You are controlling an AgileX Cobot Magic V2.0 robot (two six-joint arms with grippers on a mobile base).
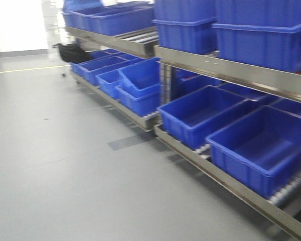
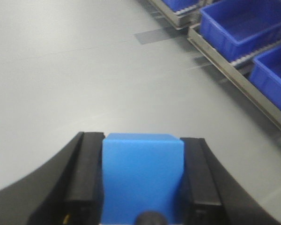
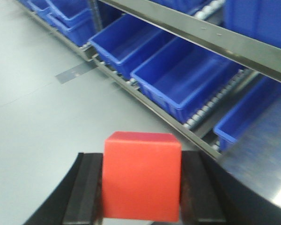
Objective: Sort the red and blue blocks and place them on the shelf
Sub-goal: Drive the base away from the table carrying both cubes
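Observation:
In the left wrist view my left gripper (image 2: 143,140) is shut on the blue block (image 2: 143,180), a light blue cube pressed between both black fingers, held above the grey floor. In the right wrist view my right gripper (image 3: 141,157) is shut on the red block (image 3: 141,176), a bright red cube that fills the gap between its fingers. The shelf (image 1: 231,70) is tiered steel racking running along the right of the front view; its lower rail (image 3: 145,101) lies ahead and right of the red block. Neither gripper appears in the front view.
Large dark-blue crates (image 1: 200,113) fill the shelf tiers, some stacked (image 1: 140,83). A grey floor (image 1: 50,150) spreads to the left, with a yellow line (image 1: 20,69) far off. A dark object (image 1: 72,52) sits by the far shelf end. A shiny steel surface (image 3: 262,145) is at right.

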